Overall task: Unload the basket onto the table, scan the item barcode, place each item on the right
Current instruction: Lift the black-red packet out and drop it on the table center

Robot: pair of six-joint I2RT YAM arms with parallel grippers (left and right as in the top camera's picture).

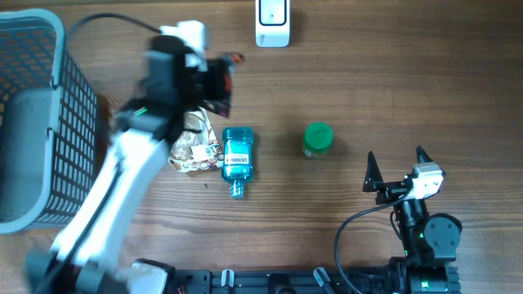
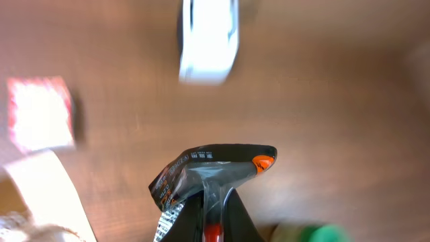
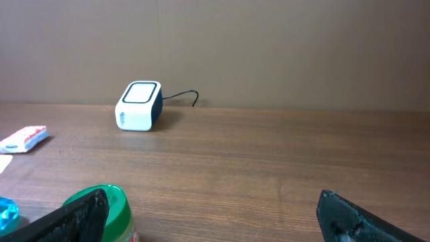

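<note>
Motion blur smeared your left arm (image 1: 122, 171) in the overhead view, so the outline of the left pincer (image 1: 212, 85) and its load was hard to make out there. In the left wrist view the scanner (image 2: 208, 40) was a white blur, cut off by the top edge. The white print on the lower left fold of the dark packet (image 2: 213, 168) was too soft to read. A basket (image 1: 37, 122) ran off the left side of the overhead frame.

You had the left pincer pressed together on the dark packet, pinching it from below at the bottom centre of the left wrist frame. The packet stood up out of the fingers. Its crumpled free edge ran roughly left to right, and its orange-tipped corner was at the right, pointing right in the frame. I could not tell its long axis.

From overhead, the packet sat in the upper centre-left, off the surface (image 1: 368, 73), with the scanner (image 1: 272, 24) near it toward the top edge.

Your right pincer (image 1: 398, 167) stood spread wide at lower right, well apart from the packet and holding nothing.
</note>
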